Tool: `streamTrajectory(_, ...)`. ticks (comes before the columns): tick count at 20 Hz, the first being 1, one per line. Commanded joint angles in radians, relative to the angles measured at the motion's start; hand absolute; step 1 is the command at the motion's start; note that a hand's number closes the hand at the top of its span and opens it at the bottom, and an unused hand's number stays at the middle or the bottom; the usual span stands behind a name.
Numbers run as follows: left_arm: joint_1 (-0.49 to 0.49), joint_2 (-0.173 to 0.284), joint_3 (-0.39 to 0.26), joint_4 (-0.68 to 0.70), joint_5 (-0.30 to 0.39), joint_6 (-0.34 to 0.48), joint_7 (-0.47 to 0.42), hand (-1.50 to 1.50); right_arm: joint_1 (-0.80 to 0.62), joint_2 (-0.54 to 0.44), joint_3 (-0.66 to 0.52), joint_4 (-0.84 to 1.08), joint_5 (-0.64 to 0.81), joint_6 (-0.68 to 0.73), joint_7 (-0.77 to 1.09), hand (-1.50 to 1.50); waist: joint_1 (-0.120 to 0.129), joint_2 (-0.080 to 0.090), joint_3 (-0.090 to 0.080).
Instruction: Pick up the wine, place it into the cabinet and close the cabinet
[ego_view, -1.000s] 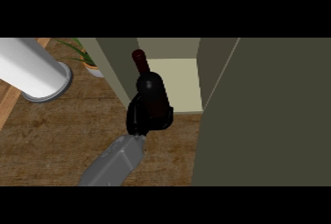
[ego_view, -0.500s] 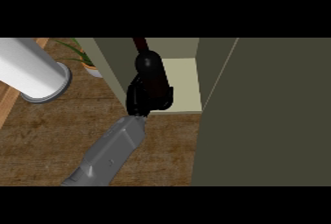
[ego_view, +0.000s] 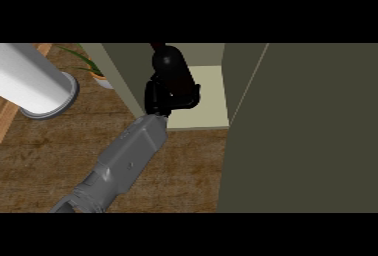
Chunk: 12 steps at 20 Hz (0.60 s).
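Wine bottle at the cabinet mouth, carried by the left hand.
Grey forearm reaches up from the lower edge; left hand (ego_view: 164, 97) is clenched round the wine bottle (ego_view: 171, 65), over the pale cabinet shelf (ego_view: 203, 100). Advice: keep it upright, clear the open cabinet door (ego_view: 303, 130) at right, set down well inside before releasing.

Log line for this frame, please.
phase: placing | left hand: shut on wine bottle | bottle: at open cabinet | door: open
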Motion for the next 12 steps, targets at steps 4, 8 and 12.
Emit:
streamTrajectory(4, -0.128, 0.0, 0.004, 0.071, 0.033, 0.056, 0.102, 1.5, 0.009, 0.002, -0.02, 0.016, -0.035, 0.021, -0.044, -1.5, -0.017, 0.003, 0.001)
streamTrajectory(8, -0.129, 0.0, -0.007, 0.12, 0.025, 0.014, 0.105, 1.5, -0.008, 0.012, 0.023, 0.016, 0.017, 0.003, -0.031, -1.5, -0.02, 0.005, 0.0)
streamTrajectory(12, -0.11, 0.0, -0.004, 0.114, 0.07, 0.031, 0.034, 1.5, -0.044, 0.003, 0.034, 0.041, -0.008, 0.017, -0.017, -1.5, -0.057, 0.016, 0.0)
